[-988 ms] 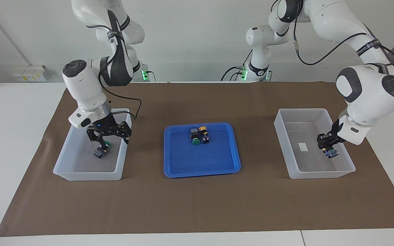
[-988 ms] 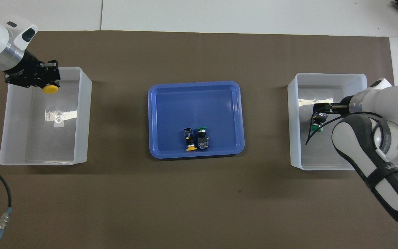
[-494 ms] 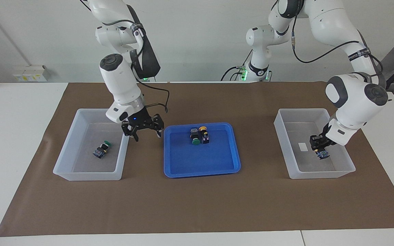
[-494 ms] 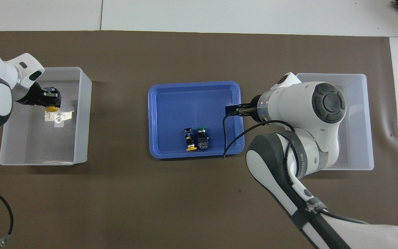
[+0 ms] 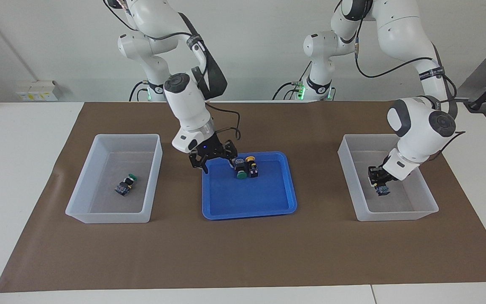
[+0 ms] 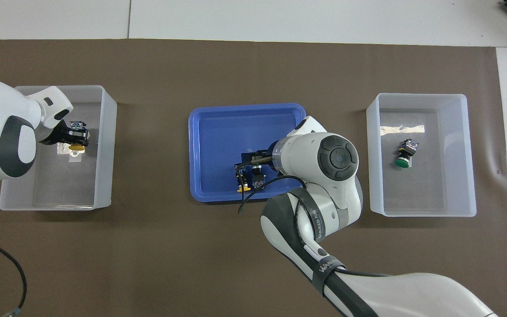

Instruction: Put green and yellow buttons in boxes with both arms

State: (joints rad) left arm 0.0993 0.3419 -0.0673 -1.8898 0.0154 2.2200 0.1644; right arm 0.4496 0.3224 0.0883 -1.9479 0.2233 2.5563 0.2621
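Item: push-button switches, small, rigid, judged light.

- Green button (image 5: 239, 171) and yellow button (image 5: 251, 164): being kept in the blue tray (image 5: 249, 207); the open right gripper (image 5: 213, 162) is being held over them.
- Second yellow button (image 5: 381, 188): being gripped by the left gripper (image 5: 379, 180) inside the box (image 5: 395, 213) toward the left arm's end from the tray.
- Second green button (image 5: 125, 185): being stored in the other box (image 5: 108, 215).
- Handling: the blocky body is judged the best hold, the round cap slippery.

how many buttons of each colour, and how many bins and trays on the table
Green-capped push buttons: 2, one in the translucent bin at the right arm's end, one in the tray
Yellow-capped push buttons: 2, one in the left pincer, one in the tray
Translucent white plastic bins: 2
Shallow blue plastic tray: 1
Total: 7
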